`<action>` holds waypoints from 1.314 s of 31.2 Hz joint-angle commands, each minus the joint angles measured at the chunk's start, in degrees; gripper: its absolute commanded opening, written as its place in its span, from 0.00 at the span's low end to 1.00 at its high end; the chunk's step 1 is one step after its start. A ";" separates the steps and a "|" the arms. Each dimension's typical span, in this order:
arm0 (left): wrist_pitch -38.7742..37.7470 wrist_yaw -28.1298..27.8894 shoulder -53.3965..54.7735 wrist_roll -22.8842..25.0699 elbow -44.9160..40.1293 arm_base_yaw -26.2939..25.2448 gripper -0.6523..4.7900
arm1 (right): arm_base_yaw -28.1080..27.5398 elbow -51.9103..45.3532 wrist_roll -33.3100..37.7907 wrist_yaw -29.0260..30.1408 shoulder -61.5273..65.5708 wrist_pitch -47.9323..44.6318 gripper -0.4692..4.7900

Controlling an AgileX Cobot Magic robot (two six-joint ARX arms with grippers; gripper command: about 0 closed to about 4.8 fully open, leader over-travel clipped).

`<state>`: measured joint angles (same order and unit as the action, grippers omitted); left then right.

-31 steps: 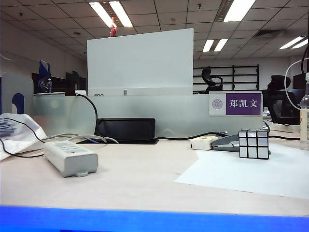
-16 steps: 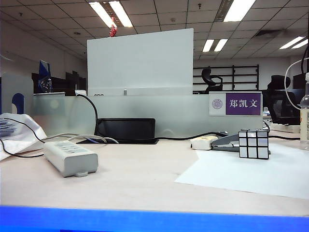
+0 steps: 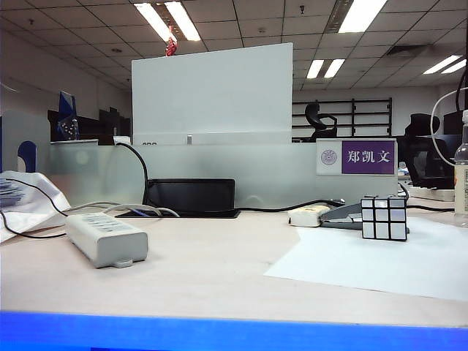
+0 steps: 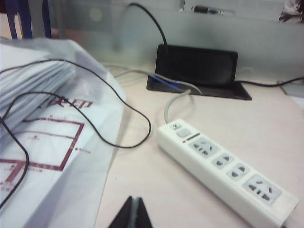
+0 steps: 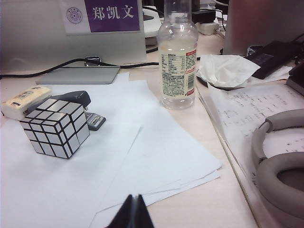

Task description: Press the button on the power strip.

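While your left gripper (image 4: 133, 212) sat with its fingertips pressed together above the bare desk (image 4: 156, 190), the power strip (image 4: 223, 168) lay ahead of it and off to one side, well apart, running diagonally away with its grey cable (image 4: 173, 102) leading toward the black cable box (image 4: 197, 66). The button end (image 4: 183, 133) was the end farther from the fingertips. Your right gripper (image 5: 134, 211) was likewise closed to a point, over white paper sheets (image 5: 142, 156), with the mirror cube (image 5: 56, 126), a stapler (image 5: 78, 102) and a bottle (image 5: 177, 54) beyond it; the strip did not appear there. Only the tips of both grippers showed, cut off at the frame edge, and neither arm appeared in the exterior view, where the strip (image 3: 107, 238) lay on the left. Compared with a second earlier, nothing in that view had shifted.
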<state>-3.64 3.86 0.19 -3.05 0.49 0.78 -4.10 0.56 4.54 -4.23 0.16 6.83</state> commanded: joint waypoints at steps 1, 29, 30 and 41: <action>1.11 -0.17 -0.07 0.24 0.04 -0.04 0.11 | 0.00 -0.11 0.15 0.28 -0.09 -0.66 0.09; 1.11 -2.56 -0.07 0.02 0.04 -0.07 0.11 | 0.00 -0.11 0.15 0.28 -0.09 -0.66 0.09; 1.11 -2.56 -0.07 0.00 0.04 -0.04 0.11 | 0.00 -0.11 0.15 0.28 -0.09 -0.66 0.09; 1.11 -2.56 -0.07 0.00 0.04 -0.04 0.11 | 0.00 -0.11 0.15 0.28 -0.09 -0.66 0.09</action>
<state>-3.40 1.34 0.19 -3.07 0.49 0.78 -4.10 0.56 4.51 -4.23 0.14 6.83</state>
